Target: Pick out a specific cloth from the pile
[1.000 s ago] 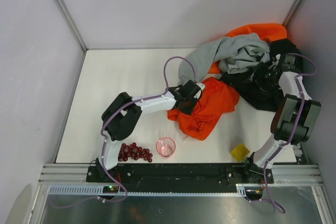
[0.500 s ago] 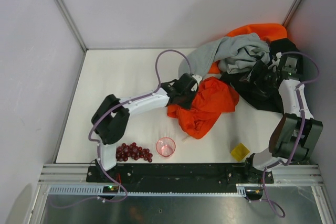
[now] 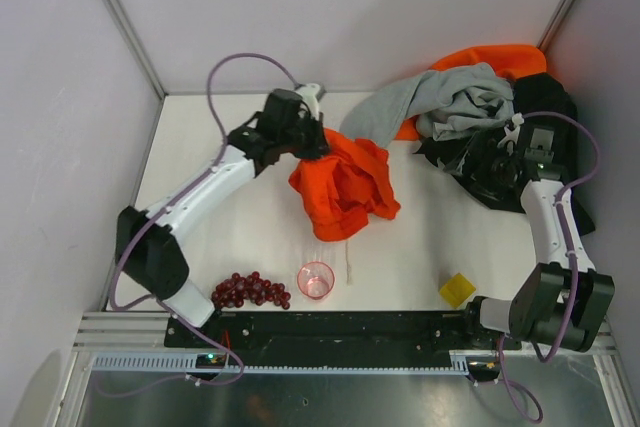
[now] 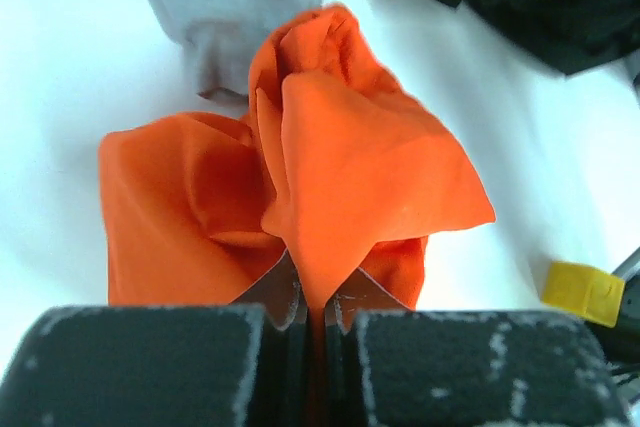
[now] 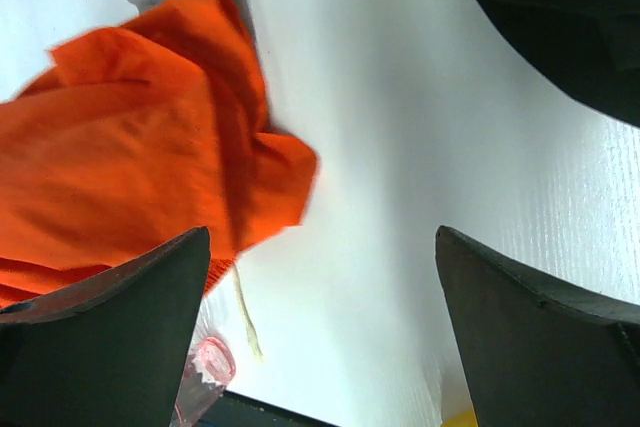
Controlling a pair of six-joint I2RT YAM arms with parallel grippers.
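Left gripper (image 4: 313,312): found clamped tight on a top fold of the cloth (image 3: 342,187). Cloth seen hanging below it over the worktop (image 3: 430,237), just left of the pile (image 3: 460,107). Right gripper (image 5: 322,237): found spread wide, holding nothing, beside the pile's black cloth.

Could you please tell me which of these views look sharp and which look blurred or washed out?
Top view: sharp and evenly lit, the red-orange cloth crisp. Left wrist view: the left claw is close and blurred, and the table glares white. Right wrist view: the right claw is dark and soft-edged.
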